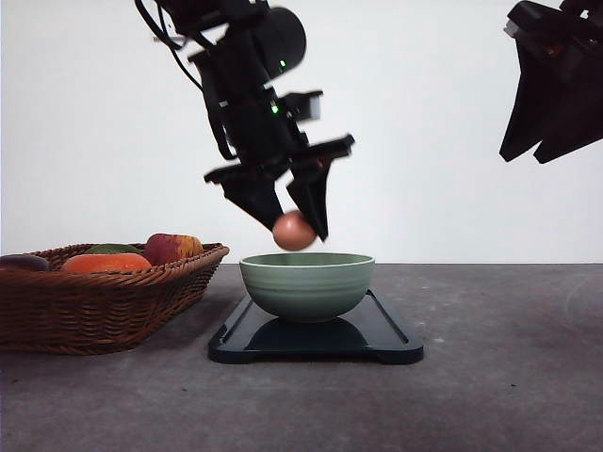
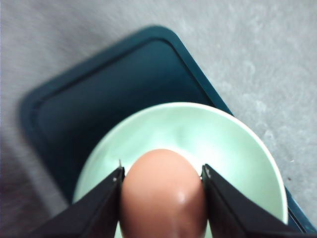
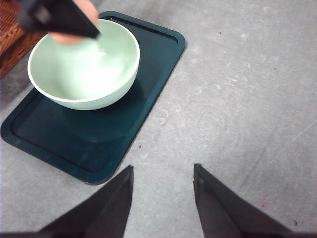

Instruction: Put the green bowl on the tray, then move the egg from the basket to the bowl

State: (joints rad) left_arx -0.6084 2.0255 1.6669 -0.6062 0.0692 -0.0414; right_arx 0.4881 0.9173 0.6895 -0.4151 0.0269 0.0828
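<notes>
The pale green bowl (image 1: 306, 282) stands upright on the black tray (image 1: 316, 341) at the table's middle. My left gripper (image 1: 296, 227) hangs just above the bowl's middle, shut on the reddish-brown egg (image 1: 294, 232). In the left wrist view the egg (image 2: 163, 193) sits between both fingers (image 2: 99, 208) over the bowl's hollow (image 2: 233, 153). My right gripper (image 1: 528, 155) is raised high at the right, open and holding nothing; its wrist view shows the bowl (image 3: 84, 59) and tray (image 3: 99, 144) beyond its spread fingers (image 3: 114, 203).
The brown wicker basket (image 1: 104, 292) sits left of the tray, holding a red-yellow apple (image 1: 171, 248), an orange fruit (image 1: 105, 263) and other produce. Grey tabletop (image 1: 499, 358) stretches to the right of the tray.
</notes>
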